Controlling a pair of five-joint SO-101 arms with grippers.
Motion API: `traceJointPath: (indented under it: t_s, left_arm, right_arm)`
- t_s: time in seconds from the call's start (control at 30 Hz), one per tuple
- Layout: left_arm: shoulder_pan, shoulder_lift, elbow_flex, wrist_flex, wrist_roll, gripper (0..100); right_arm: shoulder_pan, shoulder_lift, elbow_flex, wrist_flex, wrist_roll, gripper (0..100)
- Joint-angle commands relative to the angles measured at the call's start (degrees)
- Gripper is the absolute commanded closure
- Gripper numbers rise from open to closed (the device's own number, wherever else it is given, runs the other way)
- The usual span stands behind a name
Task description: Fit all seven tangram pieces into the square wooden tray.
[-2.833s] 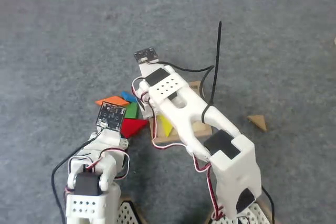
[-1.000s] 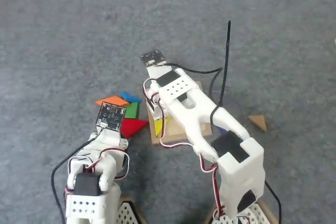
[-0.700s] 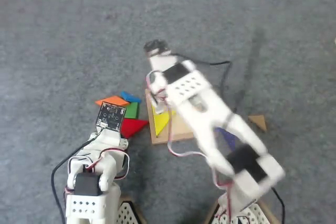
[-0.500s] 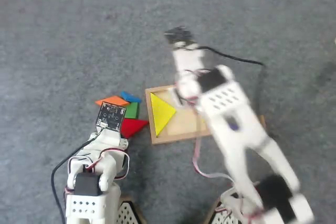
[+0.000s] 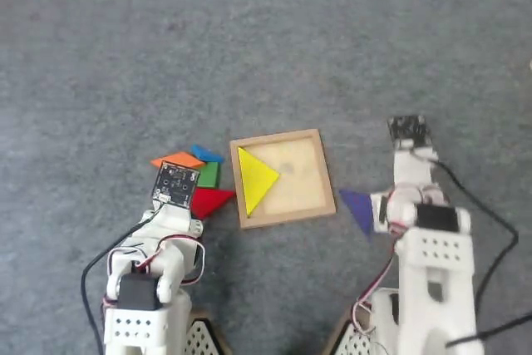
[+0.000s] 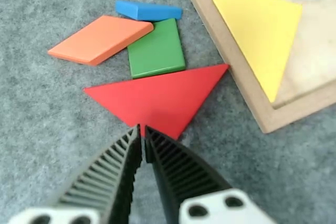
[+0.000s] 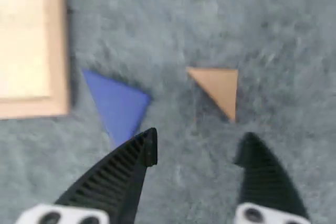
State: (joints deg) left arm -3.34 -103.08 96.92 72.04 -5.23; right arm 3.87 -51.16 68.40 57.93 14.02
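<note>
The square wooden tray (image 5: 301, 174) lies mid-table with a yellow triangle (image 5: 253, 179) in its left half. Left of it lie a red triangle (image 5: 213, 199), a green square (image 5: 208, 175), an orange piece (image 5: 176, 160) and a blue piece (image 5: 204, 154). My left gripper (image 6: 142, 129) is shut and empty, its tips at the near edge of the red triangle (image 6: 157, 98). Right of the tray (image 7: 56, 51), my right gripper (image 7: 199, 148) hangs open above the carpet, with a dark blue triangle (image 7: 118, 106) and a small tan triangle (image 7: 218, 86) just ahead of it.
Grey carpet covers the table. The dark blue triangle (image 5: 359, 208) lies close to the tray's right rim, beside the right arm (image 5: 424, 230). Open carpet stretches behind the tray and to the far left.
The right arm has swung from over the tray to the right side, uncovering the tray and the yellow triangle. The left arm has not moved.
</note>
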Motion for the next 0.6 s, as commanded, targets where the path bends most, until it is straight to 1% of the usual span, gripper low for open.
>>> traceJointPath:
  t_s: [0.0,0.07,0.1,0.17,0.23,0.27,0.33,0.37,0.43,0.5,0.57]
  left_arm:
    - [0.3,-1.2,-0.5,0.3,0.2,98]
    - [-1.6,-1.2,-0.7,-1.1,-1.1,98]
    - [-2.4,-1.2,-1.2,-2.6,-4.0,98]
    - [-4.6,-1.2,-2.2,-6.0,-14.5,98]
    - [-8.3,-1.2,-3.6,-6.6,-25.1,98]
    - [-10.1,-1.2,-4.9,-6.5,-27.3,98]
    - [-13.5,-1.2,-8.0,-6.4,-26.1,98]
    - [-15.0,-1.1,-9.6,-5.0,-26.3,96]
    - [-18.2,0.7,-13.2,-1.6,-26.3,87]
    - [-22.0,5.1,-16.5,-1.3,-26.4,80]
    - [-24.4,11.9,-22.7,0.1,-28.5,79]
  right_arm:
    - [1.3,-4.1,6.4,-4.9,4.3,84.2]
    - [1.7,-5.0,8.4,-6.1,4.4,84.3]
    - [2.0,-5.1,9.0,-6.2,4.3,84.4]
    - [2.7,-4.8,9.1,-6.3,4.6,84.4]
    - [4.0,-5.1,10.4,-6.9,4.6,84.4]
    - [4.4,-5.1,11.2,-7.9,4.6,84.4]
    - [5.0,-4.9,12.0,-9.5,4.7,84.4]
    - [5.0,-4.8,12.1,-9.7,4.7,84.4]
    - [4.8,-4.8,12.3,-9.8,4.7,84.4]
    - [4.8,-4.8,12.4,-9.8,4.7,84.4]
    - [4.8,-4.8,12.5,-9.8,4.7,84.4]
